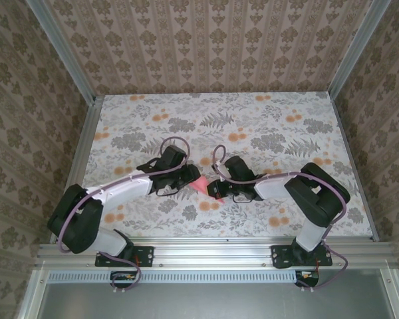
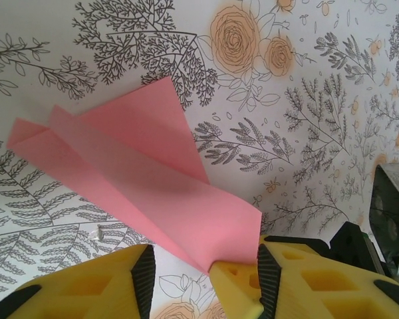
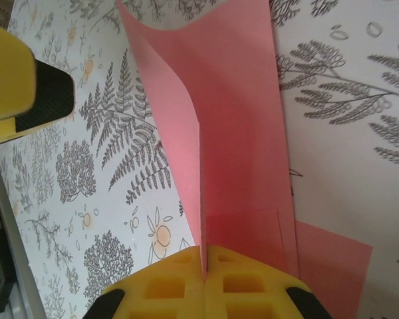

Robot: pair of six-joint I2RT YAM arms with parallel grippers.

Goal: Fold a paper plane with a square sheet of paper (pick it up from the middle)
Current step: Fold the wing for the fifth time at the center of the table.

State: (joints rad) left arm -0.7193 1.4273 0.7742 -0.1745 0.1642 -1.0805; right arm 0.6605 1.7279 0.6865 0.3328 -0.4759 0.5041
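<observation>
The square sheet of paper (image 1: 201,183) is salmon pink and folded into a long pointed shape at mid-table, between the two arms. My right gripper (image 3: 205,269) is shut on it, pinching a raised fold (image 3: 233,133) between its yellow fingers. In the left wrist view the paper (image 2: 139,173) lies slanting over the table, and its near corner sits in the right gripper's yellow fingertip (image 2: 236,286). My left gripper (image 2: 206,272) is open, its jaws standing either side of that corner, with a gap on the left side. From above, the left gripper (image 1: 188,177) and right gripper (image 1: 216,191) almost meet.
The floral tabletop (image 1: 266,133) stretches back to the wallpapered walls (image 1: 206,46). Metal frame posts (image 1: 86,139) run along its sides, and a rail (image 1: 206,249) crosses the near edge by the arm bases. One finger of the left gripper (image 3: 16,83) is at the upper left of the right wrist view.
</observation>
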